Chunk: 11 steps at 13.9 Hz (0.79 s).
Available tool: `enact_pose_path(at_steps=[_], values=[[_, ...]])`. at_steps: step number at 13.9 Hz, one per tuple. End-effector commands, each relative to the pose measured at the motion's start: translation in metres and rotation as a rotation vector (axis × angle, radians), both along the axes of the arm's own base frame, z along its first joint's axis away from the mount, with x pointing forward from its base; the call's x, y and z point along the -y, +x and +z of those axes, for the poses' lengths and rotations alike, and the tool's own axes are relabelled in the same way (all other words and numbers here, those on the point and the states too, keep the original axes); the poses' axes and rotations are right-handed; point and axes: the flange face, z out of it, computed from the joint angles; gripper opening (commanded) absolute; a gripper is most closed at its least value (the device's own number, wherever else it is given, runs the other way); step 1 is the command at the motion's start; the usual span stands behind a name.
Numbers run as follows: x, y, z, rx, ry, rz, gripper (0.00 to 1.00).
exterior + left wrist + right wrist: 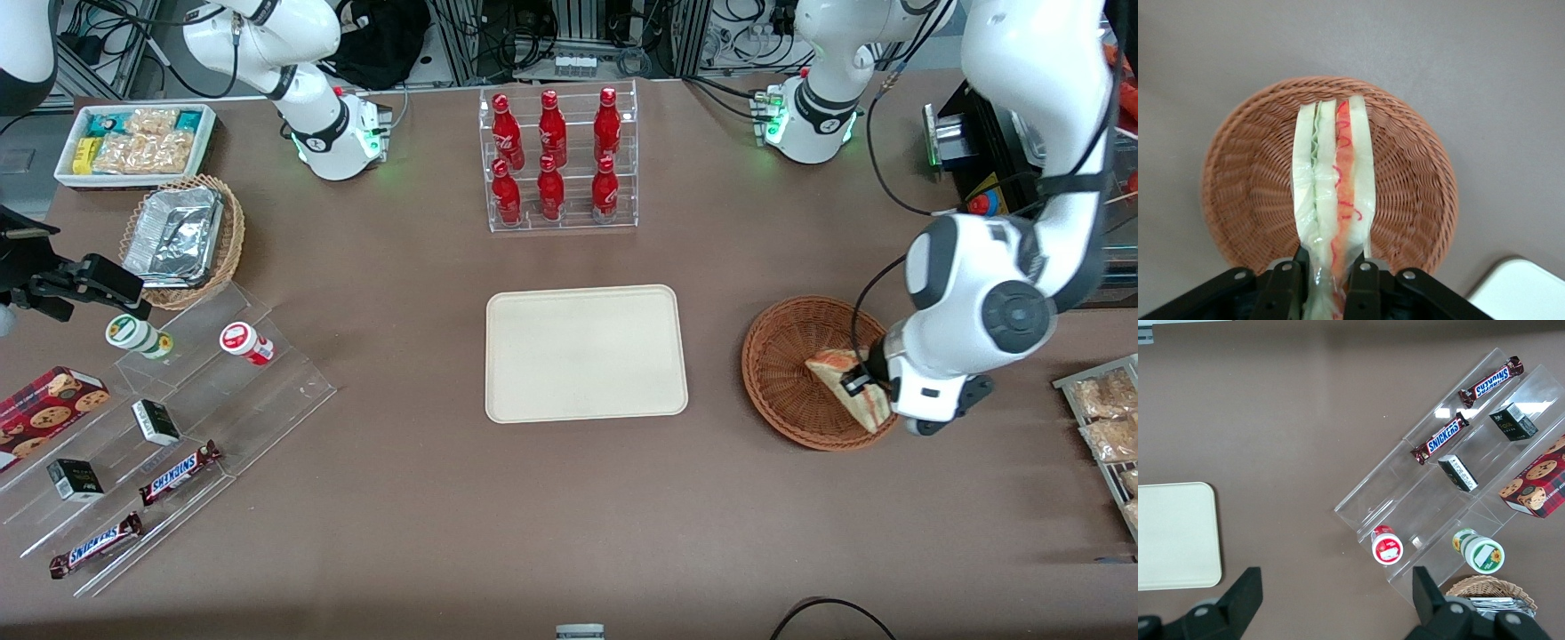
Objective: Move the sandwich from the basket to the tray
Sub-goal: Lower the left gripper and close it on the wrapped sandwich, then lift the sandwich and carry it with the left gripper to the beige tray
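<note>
Wicker basket [1238, 193] sits below the sandwich [1333, 180], which the tool [1328, 277] clamps, beside the tray [585, 352].

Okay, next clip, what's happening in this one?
The left arm's tool is shut on the sandwich, pinching it edge-on over the round wicker basket. The sandwich appears lifted clear of the basket. The cream tray, beside the basket toward the parked arm's end, has nothing on it.
</note>
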Motion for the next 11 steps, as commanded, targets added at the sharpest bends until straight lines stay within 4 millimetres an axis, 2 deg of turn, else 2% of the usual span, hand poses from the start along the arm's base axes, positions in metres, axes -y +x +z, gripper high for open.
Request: enact_pose_path(at_steps=[1,2,4,6,7,8,9,10,11], values=[[0.035,0.007,0.052,-0.010,0.010,-0.073,0.09],[0.055,0.003,0.063,-0.017,0.010,-0.107,0.09],[0.103,-0.008,0.074,-0.016,0.002,-0.169,0.09],[0.167,-0.029,0.075,-0.013,-0.002,-0.258,0.09],[0.189,-0.039,0.071,-0.018,0.004,-0.293,0.09],[0.203,-0.044,0.064,-0.023,-0.003,-0.321,0.09],[0.217,-0.045,0.050,-0.048,-0.038,-0.328,0.09],[0.249,-0.056,0.039,-0.060,-0.083,-0.351,0.09],[0.270,-0.060,0.027,-0.044,-0.095,-0.378,0.10]])
